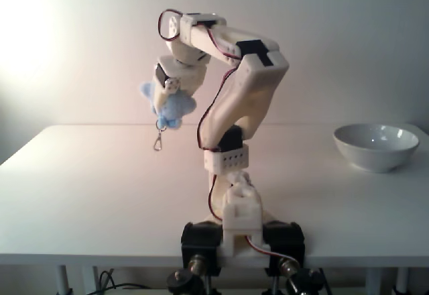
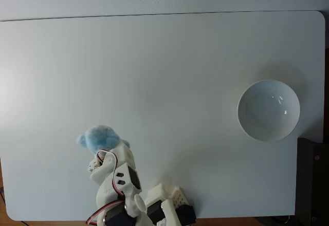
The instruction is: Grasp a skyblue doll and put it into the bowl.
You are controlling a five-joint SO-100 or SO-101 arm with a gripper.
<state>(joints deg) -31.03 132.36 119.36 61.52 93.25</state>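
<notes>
1. I see the gripper (image 1: 171,100) pinching the skyblue doll (image 1: 175,109), lifted clear off the surface (image 1: 100,174) in a fixed view; the keyring clasp (image 1: 159,141) dangles free below it.
2. From above in a fixed view, the skyblue doll (image 2: 98,137) sits at the tip of the gripper (image 2: 103,151), low on the left side of the surface (image 2: 154,72), close to the arm base.
3. The bowl (image 2: 268,110) is at the right side in that view, well apart from the doll; its inside looks empty. In a fixed view from the front, the bowl (image 1: 375,146) stands at the far right edge.
4. Progress, my read: grasp done, lift done. Left to do: swing the arm across to the bowl, get over the rim, let go.
5. Roughly halfway, I'd say. The carry is the long part, since a good part of the surface lies between doll and bowl.
6. Grip looks secure, but the fur hides the fingertips, so I can't judge how deep the pinch is.
</notes>
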